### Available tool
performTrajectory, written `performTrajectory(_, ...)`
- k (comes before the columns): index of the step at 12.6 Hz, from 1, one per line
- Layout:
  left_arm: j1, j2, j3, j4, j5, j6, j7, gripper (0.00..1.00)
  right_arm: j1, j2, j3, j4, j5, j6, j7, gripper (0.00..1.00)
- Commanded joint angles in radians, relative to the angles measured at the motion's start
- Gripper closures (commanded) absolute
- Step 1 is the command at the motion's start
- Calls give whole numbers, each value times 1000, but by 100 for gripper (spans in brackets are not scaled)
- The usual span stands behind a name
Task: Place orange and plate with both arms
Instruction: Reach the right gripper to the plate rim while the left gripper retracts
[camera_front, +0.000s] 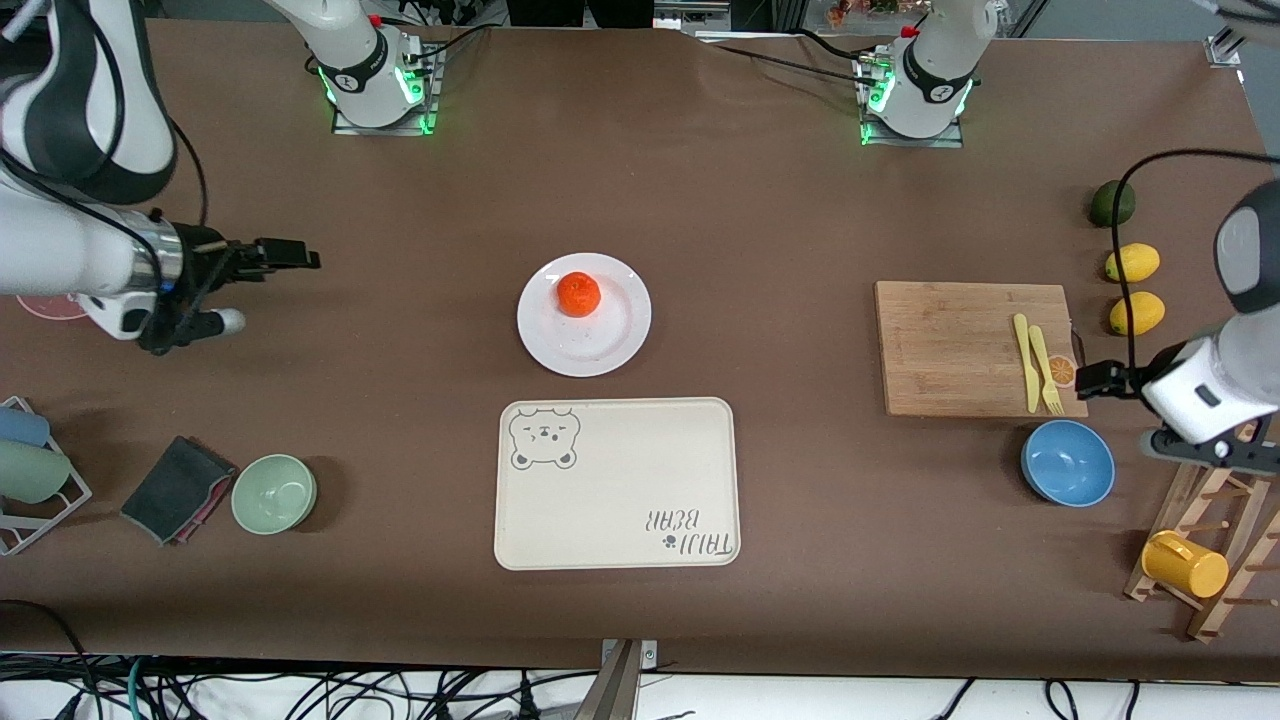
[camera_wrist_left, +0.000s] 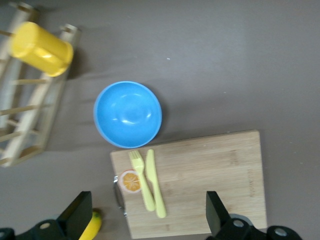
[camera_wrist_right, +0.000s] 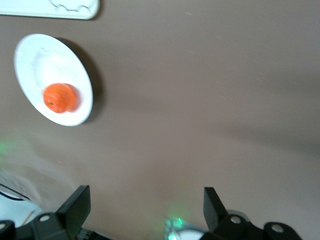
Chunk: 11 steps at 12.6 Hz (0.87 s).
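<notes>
The orange (camera_front: 578, 293) sits on the white plate (camera_front: 612, 340) at the middle of the table, just farther from the front camera than the cream tray. Both also show in the right wrist view, the orange (camera_wrist_right: 60, 98) on the plate (camera_wrist_right: 32, 57). My right gripper (camera_front: 298, 256) is open and empty, hovering over bare table toward the right arm's end, well apart from the plate; it shows in its wrist view too (camera_wrist_right: 145, 210). My left gripper (camera_front: 1088, 378) is open and empty over the cutting board's edge, and also shows in its wrist view (camera_wrist_left: 147, 220).
A cream bear-print tray (camera_front: 617, 483) lies nearer the camera than the plate. A wooden cutting board (camera_front: 950, 340) carries a yellow fork and knife. A blue bowl (camera_front: 1067, 462), two lemons (camera_front: 1132, 263), a green fruit (camera_front: 1112, 203), a cup rack (camera_front: 1210, 560) and a green bowl (camera_front: 273, 493) stand around.
</notes>
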Motion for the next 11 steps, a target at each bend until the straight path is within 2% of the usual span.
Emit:
performTrajectory(1, -101, -212, 102, -227, -103, 80, 5, 0, -4, -13, 16, -121, 115, 135, -57, 1)
performTrajectory(2, -121, -250, 146, -236, -175, 54, 6, 0, -5, 7, 27, -141, 191, 170, -98, 1)
performTrajectory(5, -144, -319, 174, -241, -246, 32, 9, 0, -9, 61, 44, -239, 431, 296, -276, 1)
performTrajectory(7, -184, -359, 251, -238, -361, -49, 20, 0, -19, 116, 64, -260, 525, 318, -391, 1)
performTrajectory(10, -196, -356, 250, -224, -347, -84, 22, 0, -90, 168, 172, -310, 673, 356, -477, 1)
performTrajectory(11, -202, -356, 248, -226, -312, -84, 25, 0, -96, 173, 193, -330, 694, 391, -495, 1)
